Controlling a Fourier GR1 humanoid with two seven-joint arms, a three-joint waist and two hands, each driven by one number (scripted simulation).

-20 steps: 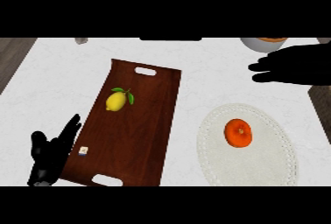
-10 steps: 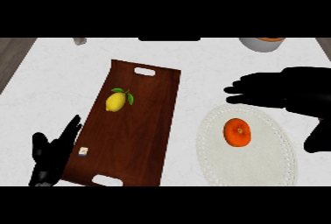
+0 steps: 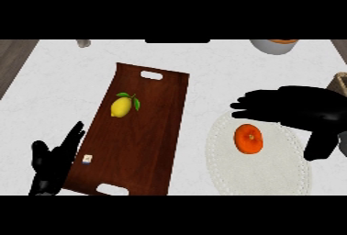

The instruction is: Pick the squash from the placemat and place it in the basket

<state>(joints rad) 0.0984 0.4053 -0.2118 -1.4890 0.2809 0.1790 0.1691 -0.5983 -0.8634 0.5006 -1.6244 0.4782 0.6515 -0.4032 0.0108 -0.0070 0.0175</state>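
Observation:
A round orange squash (image 3: 249, 138) lies on the white oval placemat (image 3: 261, 172) at the right of the counter. My right hand (image 3: 299, 109) hovers open just above and to the right of it, fingers spread toward the left and thumb hanging down at the right. The fingers reach over the placemat's upper edge without touching the squash. A sliver of the basket (image 3: 339, 83) shows at the right edge. My left hand (image 3: 52, 165) rests open at the lower left, fingers up, beside the tray.
A dark wooden tray (image 3: 142, 142) with cut-out handles lies left of centre, holding a yellow lemon (image 3: 121, 107) and a small white item (image 3: 86, 159). A grey bowl (image 3: 273, 45) stands at the top right, and a small grey object (image 3: 83, 43) at the top left.
My right hand has come down from the upper right toward the placemat and now hangs over the squash. The left hand has stayed put.

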